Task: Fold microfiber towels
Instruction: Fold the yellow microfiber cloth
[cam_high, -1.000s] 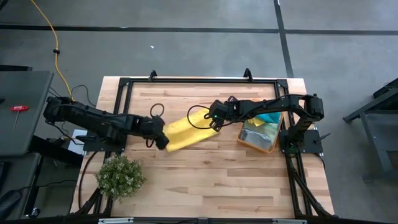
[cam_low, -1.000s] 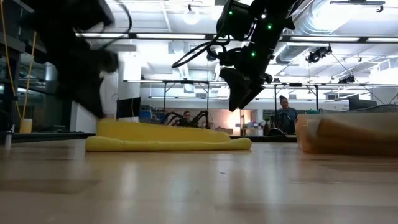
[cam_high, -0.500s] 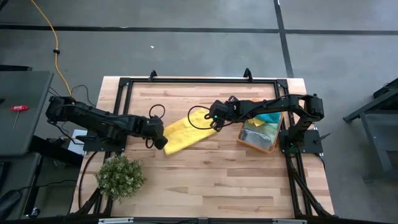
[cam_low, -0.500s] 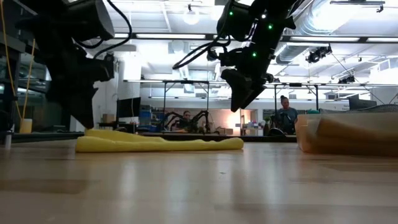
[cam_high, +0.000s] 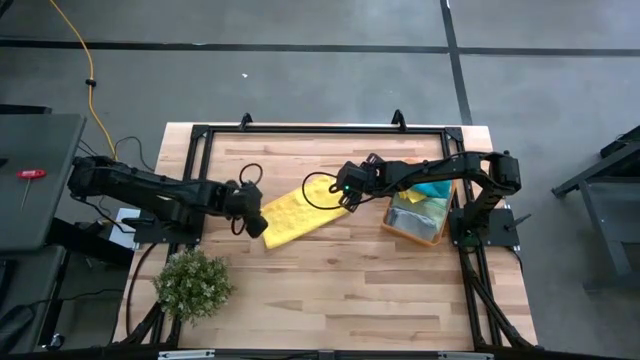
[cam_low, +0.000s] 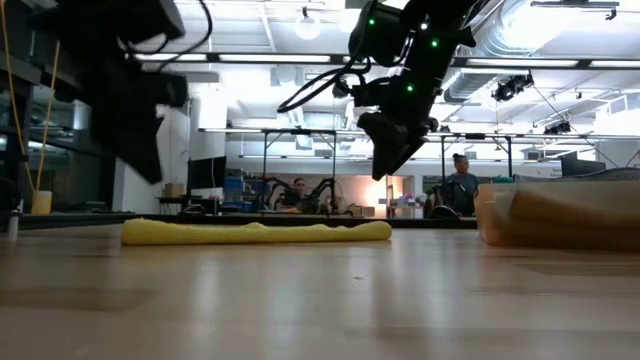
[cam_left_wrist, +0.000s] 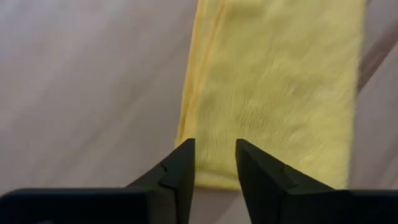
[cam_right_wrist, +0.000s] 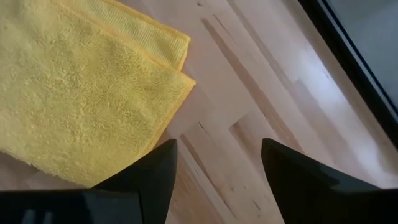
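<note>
High view, from left to right. A small bushy green plant (cam_high: 192, 284) sits at the near left corner of the light wooden slatted table (cam_high: 330, 290). The left gripper (cam_high: 254, 213) hovers at the left end of a soft yellow microfiber towel (cam_high: 300, 212), which lies folded into a long flat strip near the middle of the table. In the left wrist view its two dark fingers (cam_left_wrist: 180, 172) stand a little apart with only air between them, above the towel's short edge (cam_left_wrist: 273, 112); nothing is held. In the low view the towel (cam_low: 255, 232) rests flat on the wood, with that gripper (cam_low: 140, 140) raised clear of it.

The right gripper (cam_high: 349, 195) hangs over the towel's right end, fingers partly open and empty; its wrist view shows two stacked corners of the cloth (cam_right_wrist: 81, 106). Farther right, an orange translucent plastic bin (cam_high: 418, 222) holds more cloths in teal and light green.

The towel looks light, limp and plush, unlikely to slip, but it will sag and its layers may slide apart. A pinch at a corner or along the short edge, catching both layers together, seems the best hold for another fold.
</note>
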